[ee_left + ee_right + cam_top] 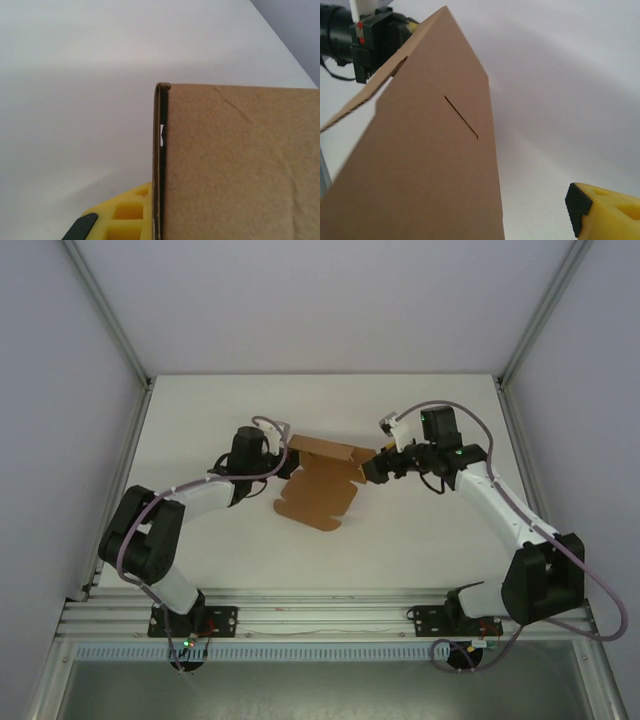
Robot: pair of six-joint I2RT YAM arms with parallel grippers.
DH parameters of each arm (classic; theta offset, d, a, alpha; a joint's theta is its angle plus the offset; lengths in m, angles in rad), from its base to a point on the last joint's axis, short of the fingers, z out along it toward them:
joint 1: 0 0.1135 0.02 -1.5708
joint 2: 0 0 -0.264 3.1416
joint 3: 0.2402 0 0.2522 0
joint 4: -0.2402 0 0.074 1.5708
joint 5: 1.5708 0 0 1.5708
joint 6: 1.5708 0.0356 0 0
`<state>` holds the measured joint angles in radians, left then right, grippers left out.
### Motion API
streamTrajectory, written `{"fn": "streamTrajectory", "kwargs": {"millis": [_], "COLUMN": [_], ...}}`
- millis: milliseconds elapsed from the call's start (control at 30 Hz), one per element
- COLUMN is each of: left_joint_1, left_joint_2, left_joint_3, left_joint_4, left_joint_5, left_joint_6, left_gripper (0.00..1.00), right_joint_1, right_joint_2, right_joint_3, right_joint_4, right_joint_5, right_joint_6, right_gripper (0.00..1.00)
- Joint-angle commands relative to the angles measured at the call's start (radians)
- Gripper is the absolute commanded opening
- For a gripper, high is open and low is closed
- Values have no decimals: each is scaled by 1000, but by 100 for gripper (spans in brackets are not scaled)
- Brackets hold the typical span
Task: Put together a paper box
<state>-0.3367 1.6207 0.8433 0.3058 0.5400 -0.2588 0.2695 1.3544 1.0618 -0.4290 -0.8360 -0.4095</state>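
**A:** Where is the box?

**B:** The box [318, 490], a brown cardboard cut-out, sits in the middle of the white surface [430, 530], between the two arms. Its near part lies flat. Its far part is raised into a folded wall.

**A:** And the tools?

**B:** The left tool [283, 455] is closed, pinching the left end of that raised wall. Its wrist view shows a yellow finger [125, 212] pressed against a doubled-over cardboard edge. The right tool [372, 468] is at the wall's right end, with its jaws spread. In its wrist view, one yellow finger [605, 210] stands apart from a tilted panel, with bare surface between them, so it grips nothing.

**A:** How far along is the assembly?

**B:** Early to midway, I would judge. One wall is folded over on itself, and a panel with a narrow slot [461, 117] stands tilted. Most of the sheet is flat, and no closed box shape exists yet. What looks left is raising the other walls, tucking the tabs and closing the lid. I cannot tell whether any tab is already seated.
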Motion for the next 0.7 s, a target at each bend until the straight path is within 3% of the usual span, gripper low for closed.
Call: {"fn": "streamTrajectory", "kwargs": {"millis": [0,100,167,233,300,467,600,667], "left_joint_1": [-2,-3,-3,-2,-3,-20,-24,-29], "left_joint_2": [-13,-6,4,16,27,76,155,195], "left_joint_3": [46,82,99,113,129,215,325,371], "left_joint_4": [-98,-141,-159,-168,-194,-397,-633,-717], "left_joint_5": [91,127,120,117,99,-134,-421,-498], "left_joint_6": [-58,-92,-129,-156,-169,-180,-280,-323], "left_gripper": [0,0,0,0,0,0,0,0], "right_joint_1": [16,46,72,102,124,161,201,206], "right_joint_2": [-6,5,14,21,29,47,44,48], "right_joint_3": [4,6,13,16,15,-5,-30,-56], "right_joint_4": [45,60,63,73,86,164,202,245], "right_joint_5": [-60,24,87,171,233,308,351,362], "right_joint_6": [-47,-43,-29,-13,2,74,74,103], "right_gripper": [84,73,58,36,24,6,1,0]}}
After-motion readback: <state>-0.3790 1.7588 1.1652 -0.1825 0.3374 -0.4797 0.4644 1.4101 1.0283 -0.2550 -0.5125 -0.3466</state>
